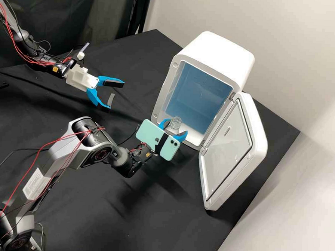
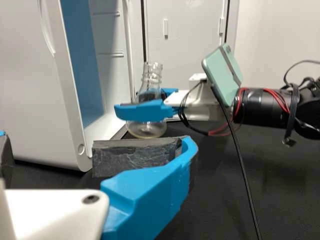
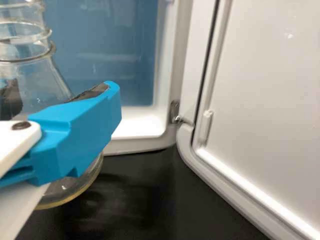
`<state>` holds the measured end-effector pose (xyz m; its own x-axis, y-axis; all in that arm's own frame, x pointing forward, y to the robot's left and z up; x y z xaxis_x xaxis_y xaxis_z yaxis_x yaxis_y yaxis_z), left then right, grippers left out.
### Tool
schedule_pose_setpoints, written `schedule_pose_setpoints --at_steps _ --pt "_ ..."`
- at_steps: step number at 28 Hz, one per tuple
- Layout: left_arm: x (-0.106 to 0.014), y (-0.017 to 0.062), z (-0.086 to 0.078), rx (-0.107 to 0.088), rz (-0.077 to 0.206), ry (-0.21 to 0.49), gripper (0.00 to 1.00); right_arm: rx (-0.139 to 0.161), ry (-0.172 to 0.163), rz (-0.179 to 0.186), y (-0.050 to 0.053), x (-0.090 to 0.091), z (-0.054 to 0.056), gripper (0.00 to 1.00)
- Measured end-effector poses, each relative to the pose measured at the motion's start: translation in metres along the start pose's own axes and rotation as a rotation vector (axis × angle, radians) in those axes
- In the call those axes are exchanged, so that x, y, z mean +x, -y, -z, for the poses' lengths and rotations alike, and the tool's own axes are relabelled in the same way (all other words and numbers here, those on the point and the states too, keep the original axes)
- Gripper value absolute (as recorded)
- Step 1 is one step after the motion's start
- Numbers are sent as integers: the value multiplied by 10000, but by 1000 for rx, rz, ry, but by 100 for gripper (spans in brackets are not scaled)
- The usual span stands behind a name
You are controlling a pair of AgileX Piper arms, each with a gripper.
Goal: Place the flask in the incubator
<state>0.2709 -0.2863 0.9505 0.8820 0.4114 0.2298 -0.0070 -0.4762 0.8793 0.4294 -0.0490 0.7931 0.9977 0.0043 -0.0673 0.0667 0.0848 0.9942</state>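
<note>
Flask [image 1: 175,123], clear glass, conical. Where is it sitting?
— It is standing upright, neck pointing up, just in front of the incubator's [image 1: 216,53] open mouth, toward the bench's [image 1: 133,198] far right edge. Whether its base is touching the bench, I cannot tell.
— Who is holding it?
— The right gripper [image 1: 173,129] is clasping it, one blue finger on each side of the body below the neck. A mint-green phone [image 1: 157,138] is riding on that wrist.
— And the left gripper [image 1: 114,96]?
— It is hanging well apart, nearer the bench's far left side, with its fingers spread wide and carrying nothing. The right arm is plainly the nearer one.
— What is the coming move turning on?
— The blue chamber is lying straight ahead of the flask, beyond the white front lip. The door [image 1: 233,151] is hanging open to the right of the opening and is not blocking the mouth. In my judgement, the flask is needing to pass over that lip, going forward with its neck kept vertical.
</note>
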Motion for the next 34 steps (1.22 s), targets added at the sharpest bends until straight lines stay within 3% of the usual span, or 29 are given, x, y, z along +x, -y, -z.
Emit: schedule_pose_setpoints --at_steps 4,8,12,25,34 --pt "0 2 -4 4 2 5 100 -4 -17 -25 -101 99 58 0" --pt "0 4 -9 9 5 10 100 24 -19 -33 -164 202 81 0" --pt "0 4 -9 9 5 10 100 30 -10 -31 -202 283 87 0" --pt "0 4 -9 9 5 10 100 28 19 -12 -199 424 41 0" --pt "-14 -6 -18 13 3 13 100 102 22 -7 -208 585 35 0"
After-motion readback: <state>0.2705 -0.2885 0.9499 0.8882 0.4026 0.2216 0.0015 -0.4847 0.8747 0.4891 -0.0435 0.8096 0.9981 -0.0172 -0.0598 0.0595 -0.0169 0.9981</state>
